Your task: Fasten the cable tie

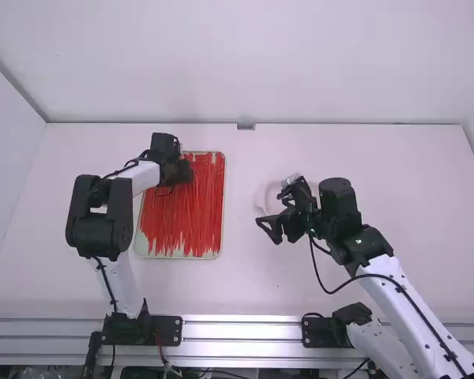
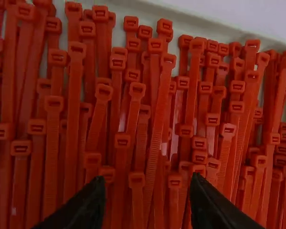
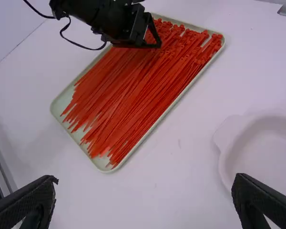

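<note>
A pale tray left of the table's middle holds a heap of red cable ties. My left gripper hangs open just above the heads of the ties at the tray's far end, with nothing between its fingers. In the right wrist view the same gripper is dark over the ties. My right gripper stands wide open to the right of the tray, above bare table, and holds nothing.
A white dish sits just beyond my right gripper; in the right wrist view the white dish lies at the right edge. Bare table stretches to the right and to the front. Walls close the table at the back and left.
</note>
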Controlling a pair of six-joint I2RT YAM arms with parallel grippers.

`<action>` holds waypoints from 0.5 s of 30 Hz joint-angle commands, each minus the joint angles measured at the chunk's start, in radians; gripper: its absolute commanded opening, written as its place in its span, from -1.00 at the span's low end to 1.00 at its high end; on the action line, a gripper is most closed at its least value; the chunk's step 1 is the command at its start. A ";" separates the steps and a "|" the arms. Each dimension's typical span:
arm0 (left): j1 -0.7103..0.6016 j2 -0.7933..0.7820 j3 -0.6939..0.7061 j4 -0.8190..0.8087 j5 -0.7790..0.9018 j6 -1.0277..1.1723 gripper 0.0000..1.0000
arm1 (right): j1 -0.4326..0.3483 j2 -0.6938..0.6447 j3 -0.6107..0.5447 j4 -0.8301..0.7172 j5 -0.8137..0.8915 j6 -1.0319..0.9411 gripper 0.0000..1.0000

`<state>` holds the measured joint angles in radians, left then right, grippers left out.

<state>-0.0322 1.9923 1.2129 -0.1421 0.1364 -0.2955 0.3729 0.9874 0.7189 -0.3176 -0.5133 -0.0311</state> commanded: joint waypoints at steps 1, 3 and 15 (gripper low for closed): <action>-0.008 0.003 0.029 -0.020 -0.025 -0.003 -0.06 | 0.000 0.007 0.033 -0.003 -0.003 -0.003 0.97; -0.008 0.003 0.043 -0.043 -0.024 -0.001 -0.06 | 0.000 0.007 0.033 -0.002 -0.003 -0.003 0.97; -0.039 0.003 0.174 -0.188 -0.077 0.014 0.08 | 0.000 0.007 0.034 -0.001 -0.003 -0.004 0.97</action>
<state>-0.0696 1.9923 1.3525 -0.3130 0.0818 -0.2913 0.3729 0.9874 0.7189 -0.3172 -0.5133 -0.0330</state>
